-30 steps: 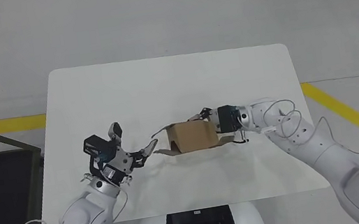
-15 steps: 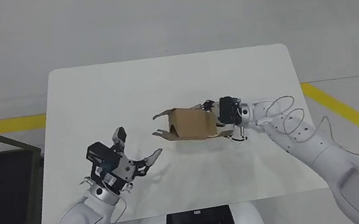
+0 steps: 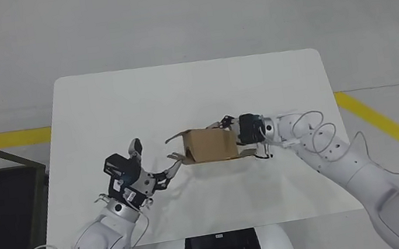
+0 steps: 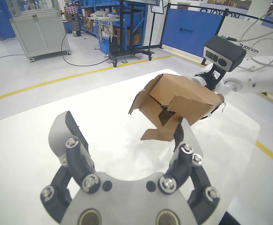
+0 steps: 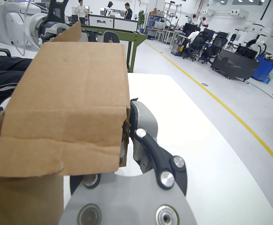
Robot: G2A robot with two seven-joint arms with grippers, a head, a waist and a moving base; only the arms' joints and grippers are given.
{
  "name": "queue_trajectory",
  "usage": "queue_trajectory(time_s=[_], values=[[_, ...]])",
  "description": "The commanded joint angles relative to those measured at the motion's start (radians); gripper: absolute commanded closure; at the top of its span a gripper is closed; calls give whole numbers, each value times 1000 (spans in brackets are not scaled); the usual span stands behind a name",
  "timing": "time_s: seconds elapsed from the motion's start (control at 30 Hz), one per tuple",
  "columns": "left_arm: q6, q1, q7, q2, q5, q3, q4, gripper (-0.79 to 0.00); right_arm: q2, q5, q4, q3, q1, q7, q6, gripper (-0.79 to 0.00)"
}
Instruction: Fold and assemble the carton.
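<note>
Risks tearing the loose flap [image 4: 156,135] if left gripper [image 3: 155,157], spread wide, shoves askew against the carton [image 3: 210,144] clamped by right gripper [image 3: 237,133].

**Carton between the two grippers, over the table's near half**

The brown cardboard carton [image 3: 212,144] hangs from the right gripper [image 3: 236,133], whose fingers are clamped on the end nearest that gripper. From there the carton stretches away toward the left gripper [image 4: 125,127]. It is tilted and looks raised off the white rectangular table [image 3: 178,88] below. The left gripper faces the carton's open end with its fingers spread. One finger is just beside the lowest loose flap, and I cannot tell whether they touch.
</note>
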Motion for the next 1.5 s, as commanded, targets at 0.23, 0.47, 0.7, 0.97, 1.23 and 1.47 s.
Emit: queue_trajectory(time_s=[0.23,0.47,0.7,0.97,1.23,1.47], values=[[17,-12,-8,-2,14,24,2,-785,2,-31,-32,3,-8,13,-2,0],[17,-24,-21,-3,40,61,6,-785,2,-27,-37,14,-14,16,-7,0],[30,-44,-41,-6,39,90,18,-785,1,-19,-41,24,-21,22,-6,0],[40,-40,-33,-5,24,67,15,-785,1,-21,-43,34,-26,22,-13,0],[13,-19,-20,0,26,31,10,-785,0,-28,-40,40,-24,14,-21,0],[-11,-4,-7,4,27,1,18,-785,-2,-28,-31,43,-23,-3,-28,0]])
